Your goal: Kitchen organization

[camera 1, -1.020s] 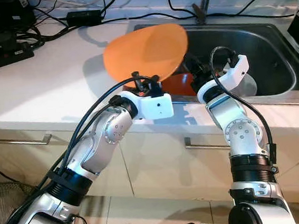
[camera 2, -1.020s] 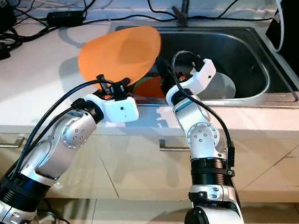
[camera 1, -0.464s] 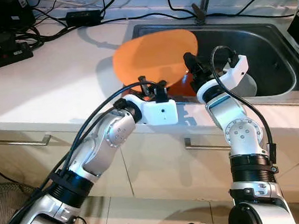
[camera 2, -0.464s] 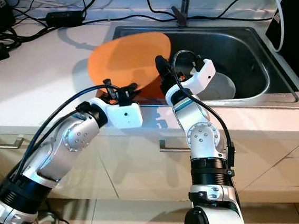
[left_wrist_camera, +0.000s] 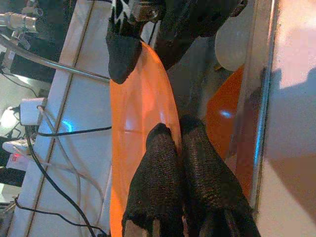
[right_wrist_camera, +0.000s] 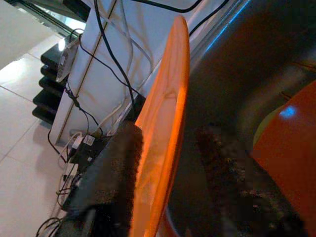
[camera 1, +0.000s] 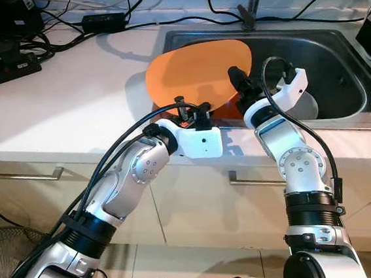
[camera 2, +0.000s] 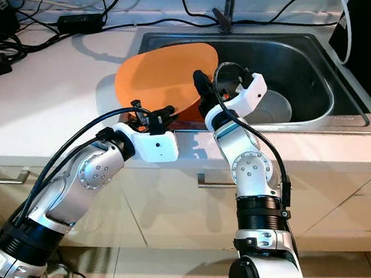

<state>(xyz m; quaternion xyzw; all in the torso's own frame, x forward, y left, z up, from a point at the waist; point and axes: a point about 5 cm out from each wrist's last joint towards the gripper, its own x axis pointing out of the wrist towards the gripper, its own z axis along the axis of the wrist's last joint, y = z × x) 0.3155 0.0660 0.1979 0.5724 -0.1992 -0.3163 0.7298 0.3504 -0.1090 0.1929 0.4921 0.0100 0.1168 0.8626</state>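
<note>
Your left gripper (left_wrist_camera: 180, 148) is clenched on the near rim of the orange plate (camera 1: 195, 72), which tilts over the left end of the sink (camera 1: 336, 65). Your right gripper (right_wrist_camera: 170, 163) straddles the plate's right edge, fingers parted; it looks unclamped, though contact is hard to judge. Another orange dish (camera 1: 225, 105) lies just below.

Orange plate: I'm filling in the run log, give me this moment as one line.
orange plate over sink edge | left hand shut on rim | right hand open, fingers straddling rim
</note>
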